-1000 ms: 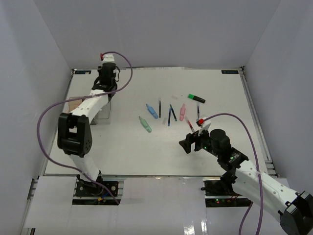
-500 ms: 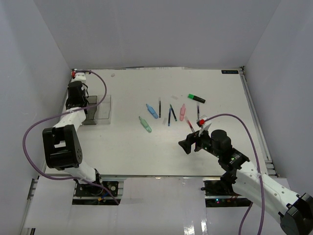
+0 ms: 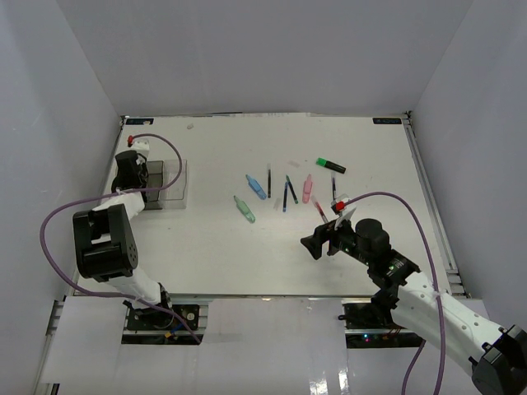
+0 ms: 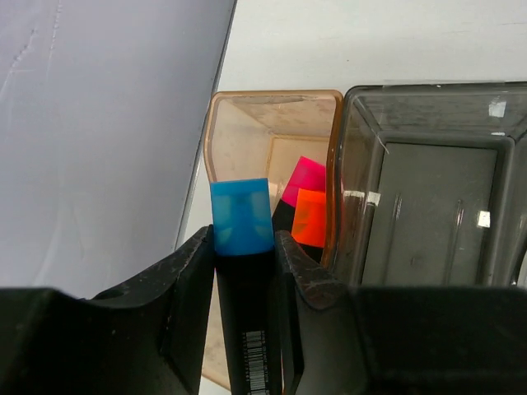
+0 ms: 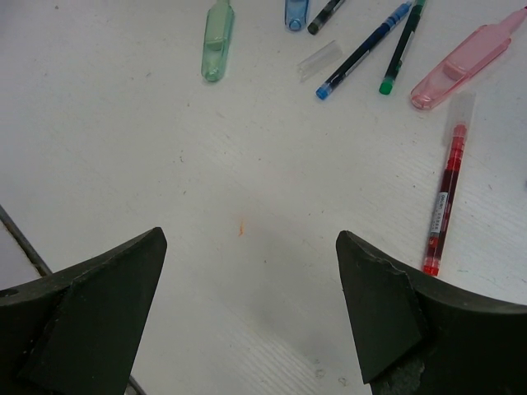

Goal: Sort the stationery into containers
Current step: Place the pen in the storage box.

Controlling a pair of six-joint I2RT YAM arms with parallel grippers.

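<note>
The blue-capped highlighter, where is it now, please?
In the left wrist view, the left gripper holds the blue-capped highlighter at the amber box's near end, beside the pink cap and orange cap inside.

What we cannot see in full

In the left wrist view the blue highlighter [image 4: 241, 218] runs off the bottom edge, its barrel half hidden between the fingers of the left hand [image 4: 244, 243]. Of the pink cap [image 4: 306, 174] and orange cap [image 4: 310, 218] in the amber box [image 4: 247, 123] we see little more than the tips; the highlighter and a finger hide most of their bodies. The grey box [image 4: 436, 92] is cut at the right edge. From the right wrist, the pink piece [image 5: 465, 66], blue piece [image 5: 296, 11] and some pens [image 5: 401, 45] run out at the top or right edge. From above, what lies in the boxes [image 3: 169, 179] is too small to tell.
</note>
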